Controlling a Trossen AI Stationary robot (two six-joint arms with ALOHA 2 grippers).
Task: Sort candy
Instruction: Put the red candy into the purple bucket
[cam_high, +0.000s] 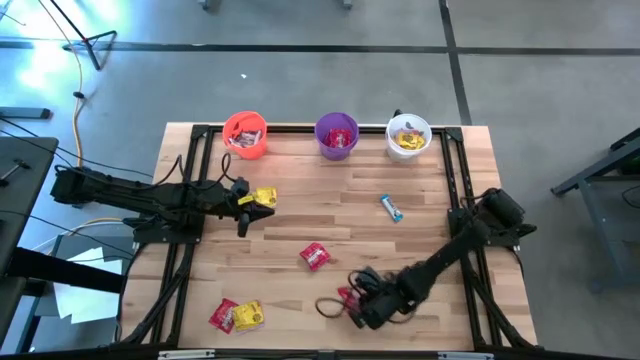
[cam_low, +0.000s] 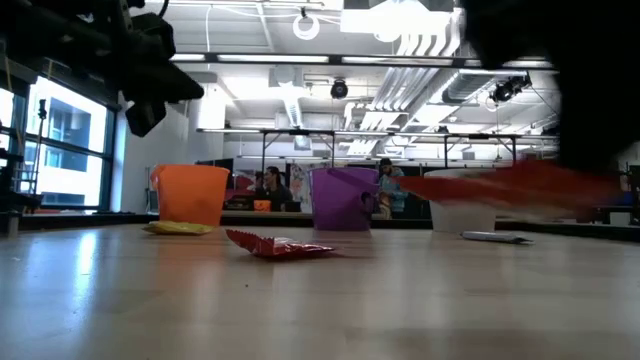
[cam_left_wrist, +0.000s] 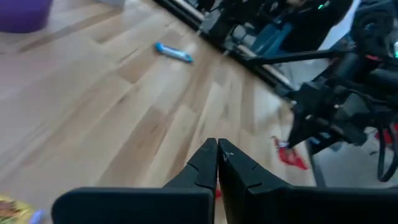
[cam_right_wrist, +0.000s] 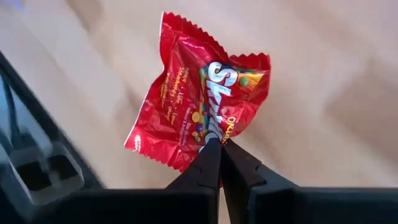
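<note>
My right gripper (cam_right_wrist: 219, 144) is shut on a red candy packet (cam_right_wrist: 199, 106) near the table's front edge, right of centre (cam_high: 347, 296). In the low view the packet (cam_low: 500, 187) shows blurred above the tabletop. My left gripper (cam_left_wrist: 217, 152) is shut and empty, hovering at the table's left (cam_high: 243, 207) beside a yellow candy (cam_high: 263, 197) that lies flat. Also flat on the wood are a red packet (cam_high: 314, 256), a blue-and-white bar (cam_high: 391, 207), and a red and a yellow packet (cam_high: 236, 315) together at the front left. My right gripper pinches the red packet between its two fingertips at one edge of the wrapper (cam_right_wrist: 210, 138). The fingers come from above, slanting down. The packet spreads out beyond the fingertips, crumpled, and looks lifted clear of the table in the low view.
Three cups stand in a row at the far edge: orange (cam_high: 245, 134), purple (cam_high: 336, 135) and white (cam_high: 408, 137), each with candy inside. Black frame rails run along the table's left and right sides. Bare wood lies mid-table.
</note>
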